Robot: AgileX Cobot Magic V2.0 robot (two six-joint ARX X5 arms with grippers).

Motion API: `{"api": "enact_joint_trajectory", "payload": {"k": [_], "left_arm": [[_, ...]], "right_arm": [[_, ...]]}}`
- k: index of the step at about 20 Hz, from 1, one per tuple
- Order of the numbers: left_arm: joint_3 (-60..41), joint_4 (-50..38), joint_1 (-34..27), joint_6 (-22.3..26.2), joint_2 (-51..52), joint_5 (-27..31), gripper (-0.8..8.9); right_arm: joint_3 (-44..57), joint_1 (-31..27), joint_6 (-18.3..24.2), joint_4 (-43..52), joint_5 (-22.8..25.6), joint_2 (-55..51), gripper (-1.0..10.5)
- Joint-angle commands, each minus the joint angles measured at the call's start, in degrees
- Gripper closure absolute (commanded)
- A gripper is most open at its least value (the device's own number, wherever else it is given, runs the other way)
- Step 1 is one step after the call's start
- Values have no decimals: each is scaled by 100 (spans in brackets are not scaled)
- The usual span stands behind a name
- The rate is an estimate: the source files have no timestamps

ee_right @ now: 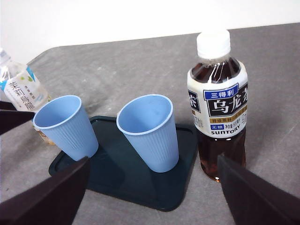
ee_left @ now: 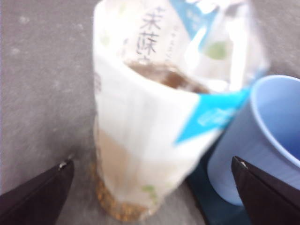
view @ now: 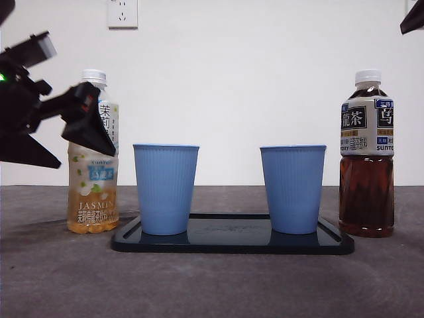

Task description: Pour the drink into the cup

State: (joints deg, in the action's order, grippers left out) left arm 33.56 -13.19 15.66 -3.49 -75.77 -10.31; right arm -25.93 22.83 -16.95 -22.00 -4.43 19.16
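Note:
A pale jasmine tea bottle (view: 93, 159) with a white cap stands upright on the table at the left, just off the tray. My left gripper (view: 89, 126) is open around its upper body; in the left wrist view the bottle (ee_left: 150, 122) fills the gap between the two jaws, which stand clear of it on either side. Two empty blue cups (view: 165, 189) (view: 293, 189) stand on a black tray (view: 232, 244). A dark oolong tea bottle (view: 366, 156) stands at the right. My right gripper (ee_right: 150, 197) hangs open off to the right of the tray, holding nothing.
A white wall with a power socket (view: 122, 13) closes off the back. The grey table (view: 212, 285) stretches in front of the tray. The right arm shows only as a black tip (view: 412, 18) at the top right corner.

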Motion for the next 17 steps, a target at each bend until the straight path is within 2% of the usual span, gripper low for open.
{"api": "enact_joint_trajectory", "payload": {"k": [1, 8, 17], "left_arm": [[0, -326, 17, 98, -407, 22, 218], [0, -1141, 17, 87, -1043, 44, 230], [2, -1353, 11, 131, -1099, 155, 546]], "right_arm": [[-83, 31, -15, 46, -13, 4, 514], [-83, 31, 87, 44, -11, 4, 514], [-83, 31, 92, 39, -7, 4, 515]]}}
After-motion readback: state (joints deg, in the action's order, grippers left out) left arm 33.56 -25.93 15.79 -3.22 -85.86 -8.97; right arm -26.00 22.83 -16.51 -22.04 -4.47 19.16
